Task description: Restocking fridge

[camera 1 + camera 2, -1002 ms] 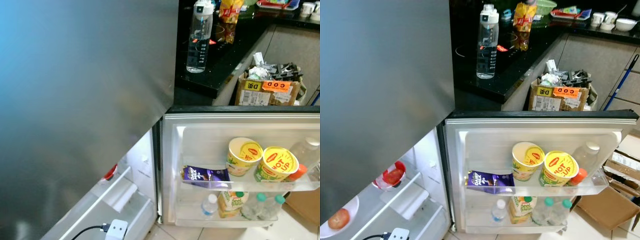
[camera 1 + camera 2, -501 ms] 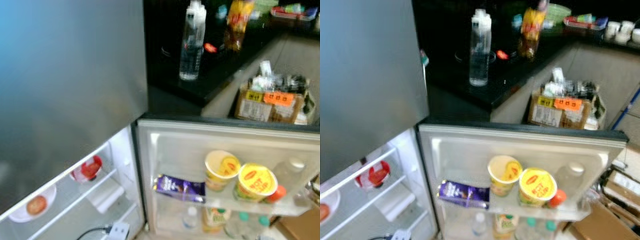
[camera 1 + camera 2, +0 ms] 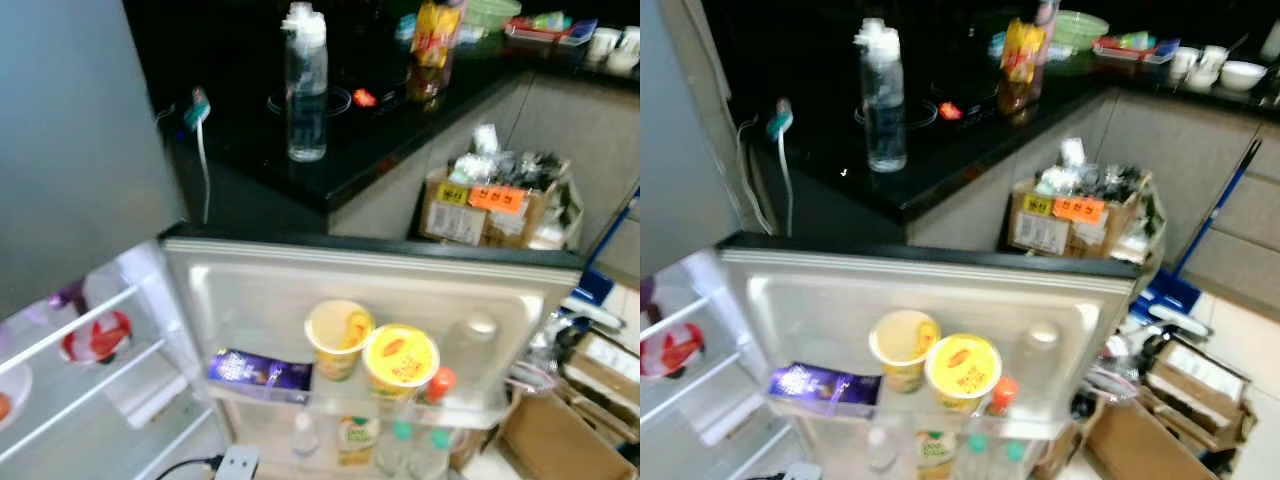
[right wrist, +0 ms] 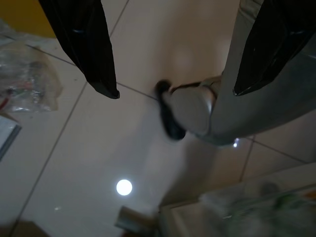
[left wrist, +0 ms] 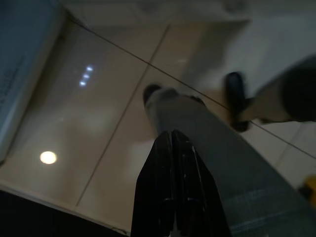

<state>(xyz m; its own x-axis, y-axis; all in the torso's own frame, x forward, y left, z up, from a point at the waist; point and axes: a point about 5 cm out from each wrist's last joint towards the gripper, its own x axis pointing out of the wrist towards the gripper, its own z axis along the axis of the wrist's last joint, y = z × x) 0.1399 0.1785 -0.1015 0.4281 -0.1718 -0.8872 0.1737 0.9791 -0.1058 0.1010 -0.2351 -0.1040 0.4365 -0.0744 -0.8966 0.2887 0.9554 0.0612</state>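
Over the last second the head camera has swung toward the robot's right. The steel freezer door that took up most of the view is now a strip at the left edge, and the black countertop [image 3: 260, 190] with its clear water bottle [image 3: 305, 85] has come toward the centre. The items themselves have not moved; the shift is camera motion.

The open fridge door [image 3: 370, 290] stands in the middle of the view. Its upper shelf carries two yellow cup-noodle tubs [image 3: 400, 360], a purple chocolate bar [image 3: 255, 372] and a capped bottle; smaller bottles stand on the shelf below. The fridge interior [image 3: 90, 340], with a red-filled bowl on a wire shelf, sits at lower left.

Both arms hang idle, pointed at the tiled floor beside the robot's own legs. The left gripper [image 5: 173, 143] has its fingers pressed together and holds nothing. The right gripper [image 4: 173, 84] has its fingers spread wide and is empty. The fridge door is well away from both.

Judgement: the robot appears to be turning toward the counter or the cardboard box [image 3: 480, 195] to find stock; no item has been picked up yet.
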